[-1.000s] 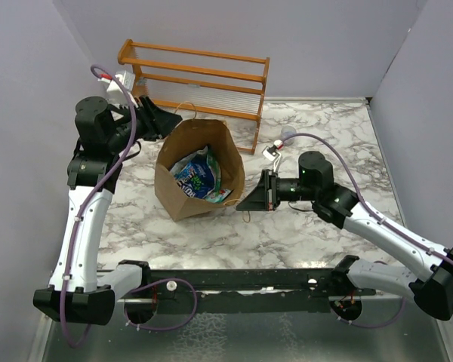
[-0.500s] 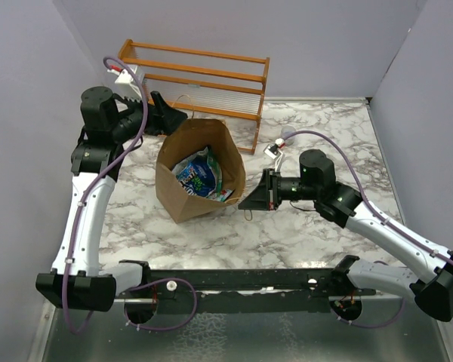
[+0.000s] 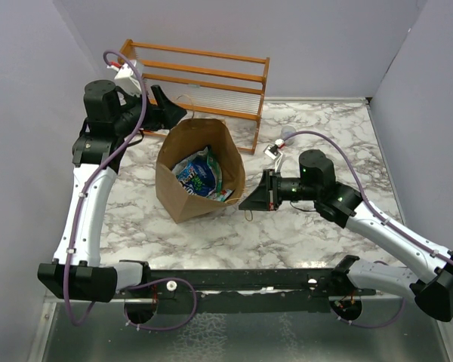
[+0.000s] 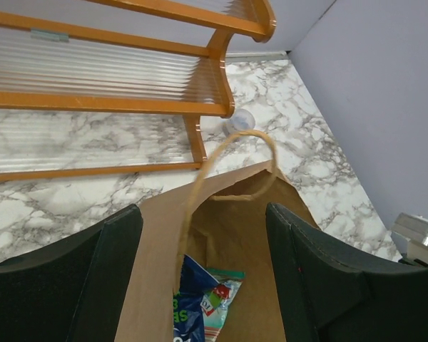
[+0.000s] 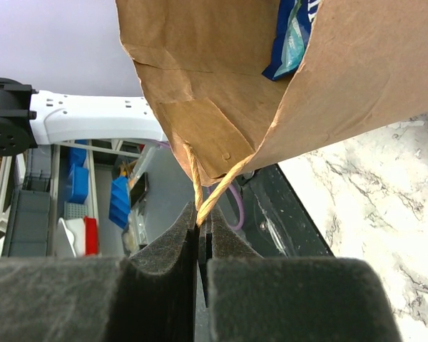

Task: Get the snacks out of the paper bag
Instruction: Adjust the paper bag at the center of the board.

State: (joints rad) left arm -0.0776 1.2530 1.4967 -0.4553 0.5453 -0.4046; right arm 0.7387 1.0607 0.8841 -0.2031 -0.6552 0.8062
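The brown paper bag [image 3: 183,197] stands open on the marble table, tipped toward the camera. Inside lie snacks [image 3: 198,174]: a dark blue pouch and teal and green packets, also seen in the left wrist view [image 4: 200,306]. My right gripper [image 3: 251,202] is shut on the bag's near twisted handle [image 5: 203,192], just right of the bag. My left gripper [image 3: 174,115] is open, above the bag's far left rim, its fingers [image 4: 321,263] either side of the far handle loop [image 4: 228,164] without touching it.
An orange wooden rack [image 3: 200,79] stands behind the bag against the back wall. A small clear plastic cup [image 4: 240,121] sits near the rack's right foot. A small red-and-white packet [image 3: 272,150] lies inside the bag.
My left arm has moved only slightly, its open gripper still over the bag's far rim. The right gripper and the bag have stayed put.
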